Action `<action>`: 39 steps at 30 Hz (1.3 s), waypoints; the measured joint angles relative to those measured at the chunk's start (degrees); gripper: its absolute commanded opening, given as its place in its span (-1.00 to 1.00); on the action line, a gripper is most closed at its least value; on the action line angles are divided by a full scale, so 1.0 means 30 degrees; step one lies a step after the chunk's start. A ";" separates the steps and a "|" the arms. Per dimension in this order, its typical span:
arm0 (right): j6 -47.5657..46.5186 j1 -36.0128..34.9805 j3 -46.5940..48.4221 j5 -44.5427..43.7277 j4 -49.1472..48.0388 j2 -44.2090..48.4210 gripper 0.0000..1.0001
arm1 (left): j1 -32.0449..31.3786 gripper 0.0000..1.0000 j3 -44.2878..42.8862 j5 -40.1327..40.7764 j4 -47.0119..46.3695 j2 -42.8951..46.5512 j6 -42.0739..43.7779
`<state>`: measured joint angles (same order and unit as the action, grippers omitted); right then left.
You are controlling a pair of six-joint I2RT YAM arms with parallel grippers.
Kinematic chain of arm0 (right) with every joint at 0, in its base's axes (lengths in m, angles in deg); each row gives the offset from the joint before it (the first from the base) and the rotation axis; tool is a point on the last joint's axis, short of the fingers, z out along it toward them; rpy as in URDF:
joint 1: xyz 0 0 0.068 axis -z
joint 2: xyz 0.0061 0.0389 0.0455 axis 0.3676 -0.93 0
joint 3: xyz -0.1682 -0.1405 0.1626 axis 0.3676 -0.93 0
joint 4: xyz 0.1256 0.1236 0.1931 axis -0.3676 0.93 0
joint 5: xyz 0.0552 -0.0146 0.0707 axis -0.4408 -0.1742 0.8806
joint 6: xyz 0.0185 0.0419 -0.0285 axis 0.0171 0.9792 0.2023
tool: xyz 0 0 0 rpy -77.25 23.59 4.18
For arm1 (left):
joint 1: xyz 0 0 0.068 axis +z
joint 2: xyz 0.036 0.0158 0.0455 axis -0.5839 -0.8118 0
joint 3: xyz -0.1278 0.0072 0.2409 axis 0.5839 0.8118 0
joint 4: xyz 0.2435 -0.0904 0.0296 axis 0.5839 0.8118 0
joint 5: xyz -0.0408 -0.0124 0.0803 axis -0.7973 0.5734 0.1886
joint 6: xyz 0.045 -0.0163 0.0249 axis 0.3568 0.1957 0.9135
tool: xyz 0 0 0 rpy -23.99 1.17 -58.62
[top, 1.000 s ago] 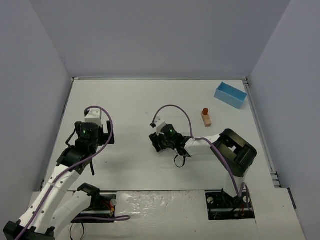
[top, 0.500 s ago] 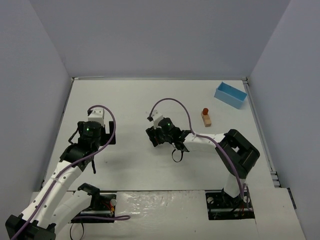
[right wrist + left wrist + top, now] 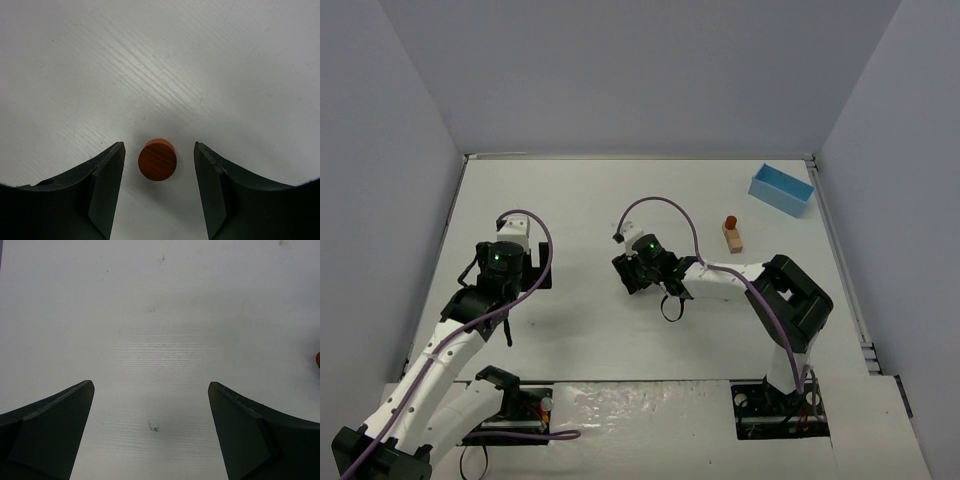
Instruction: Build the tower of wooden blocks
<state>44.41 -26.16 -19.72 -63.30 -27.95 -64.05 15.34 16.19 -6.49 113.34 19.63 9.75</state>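
Observation:
A small stack of tan wooden blocks with a reddish round-topped piece (image 3: 731, 234) stands on the white table at the back right. A separate reddish-brown round block (image 3: 157, 160) stands on the table between the fingers of my right gripper (image 3: 158, 145). That gripper is open, with a gap on each side of the block. In the top view the right gripper (image 3: 634, 270) is at mid-table and hides this block. My left gripper (image 3: 510, 265) is open and empty over bare table at the left, also shown in the left wrist view (image 3: 150, 386).
A light blue rectangular box (image 3: 781, 190) sits at the back right corner. Grey walls enclose the table on three sides. A sliver of something red (image 3: 318, 359) shows at the right edge of the left wrist view.
My right gripper has moved a little left and away from the bases. My left gripper has barely moved. Both stay open.

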 measured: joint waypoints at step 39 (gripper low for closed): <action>-0.0277 0.4375 0.3059 -0.1672 0.4688 0.4313 -1.00 | 0.0000 0.94 -0.0030 -0.0489 0.0119 -0.0013 0.0009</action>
<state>43.57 -13.03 -10.54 -68.32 -13.89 -51.11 15.34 16.10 -7.96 113.70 19.59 9.78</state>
